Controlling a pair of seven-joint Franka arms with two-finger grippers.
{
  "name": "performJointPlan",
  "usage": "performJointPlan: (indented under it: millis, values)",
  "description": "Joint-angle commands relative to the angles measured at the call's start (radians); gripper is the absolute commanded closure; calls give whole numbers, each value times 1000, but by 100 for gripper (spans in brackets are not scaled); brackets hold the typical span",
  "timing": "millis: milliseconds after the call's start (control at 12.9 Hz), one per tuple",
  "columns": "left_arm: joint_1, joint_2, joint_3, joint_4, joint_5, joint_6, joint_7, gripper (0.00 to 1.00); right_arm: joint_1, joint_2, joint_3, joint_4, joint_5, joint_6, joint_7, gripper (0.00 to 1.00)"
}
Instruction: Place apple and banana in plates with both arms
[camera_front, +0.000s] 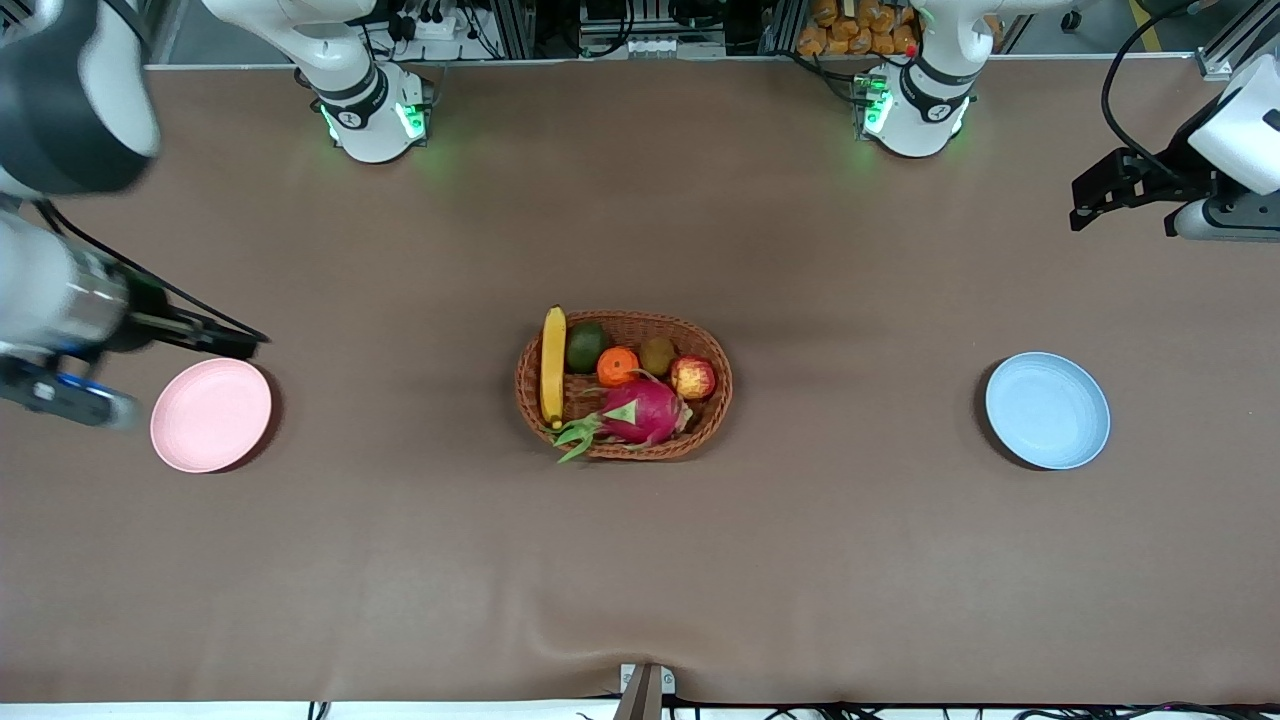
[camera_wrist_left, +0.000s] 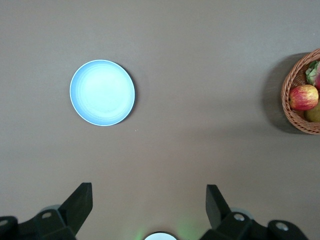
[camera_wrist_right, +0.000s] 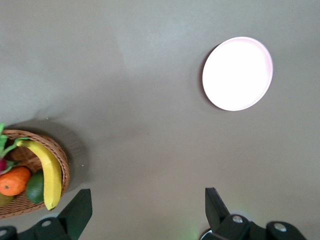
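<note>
Opening step, nothing yet picked: apple (camera_front: 693, 377) and banana (camera_front: 552, 366) are held in the basket (camera_front: 623, 449) between both plates (camera_front: 210, 414), left gripper (camera_wrist_left: 149, 205) and right gripper (camera_wrist_right: 148, 207) being spread empty above table ends, descents required.

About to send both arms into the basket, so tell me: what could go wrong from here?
1. The apple sits tight between the kiwi and the dragon fruit, so the open left pincer may nudge them.
2. The banana lies along the wicker basket rim; the open right pincer could catch the wall.
3. Both fruits share one basket, so the arms may crowd each other.
</note>
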Motion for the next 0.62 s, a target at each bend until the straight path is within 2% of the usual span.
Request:
performJointPlan:
  millis: [0, 155, 309, 387, 541]
  values:
    - [15, -4, -15, 21, 9, -43, -8, 0, -63, -100, 22, -64, 24, -6, -12, 0]
    - [9, 5, -15, 32, 12, -43, -10, 0, -70, -197, 16, -180, 26, 72, -12, 0]
    - [2, 6, -18, 37, 13, -43, -11, 0, -81, -327, 13, -373, 26, 217, -20, 0]
    - [4, 5, -19, 37, 12, -43, -8, 0, -84, -370, 8, -436, 26, 256, -79, 0]
    - [7, 5, -29, 37, 12, -43, -8, 0, -81, -383, -53, -457, 27, 262, -178, 0]
